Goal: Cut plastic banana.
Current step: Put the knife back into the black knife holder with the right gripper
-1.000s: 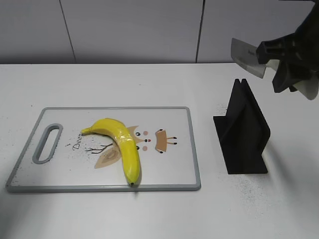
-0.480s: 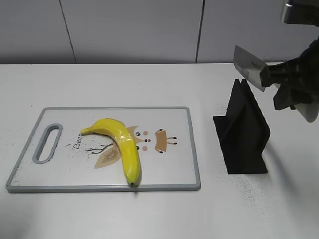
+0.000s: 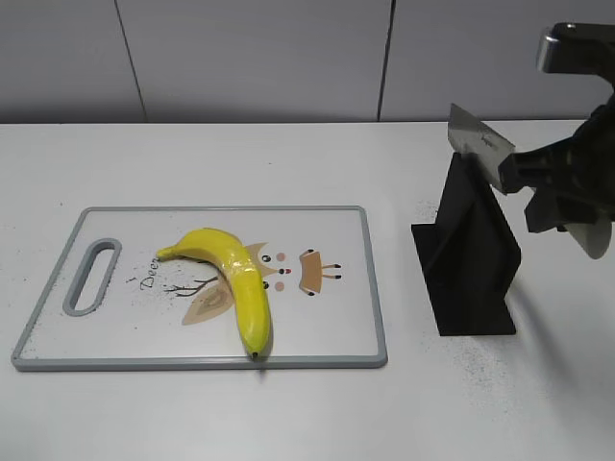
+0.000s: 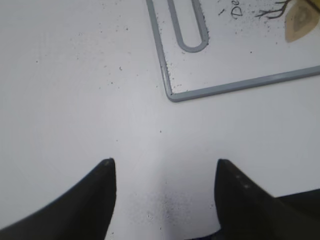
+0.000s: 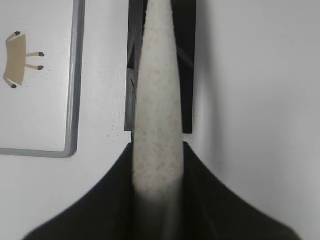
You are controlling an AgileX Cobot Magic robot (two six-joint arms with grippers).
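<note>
A yellow plastic banana (image 3: pixel 235 277) lies whole on the white cutting board (image 3: pixel 327 327), left of centre. My right gripper (image 3: pixel 538 178) is shut on a knife; its grey blade (image 3: pixel 479 144) sits at the top of the black knife stand (image 3: pixel 471 259). In the right wrist view the pale speckled knife handle (image 5: pixel 157 110) runs between my jaws (image 5: pixel 159 165), over the stand (image 5: pixel 186 75). My left gripper (image 4: pixel 162 172) is open and empty above bare table, near the board's handle corner (image 4: pixel 172 92). It is out of the exterior view.
The cutting board has a grey rim, a handle slot (image 3: pixel 91 277) at its left end and cartoon deer prints. The table (image 3: pixel 288 413) is white with dark specks. A grey panelled wall stands behind.
My right gripper has moved down with the knife, bringing the blade from above the stand down onto the stand's top. The banana and the board have not moved.
</note>
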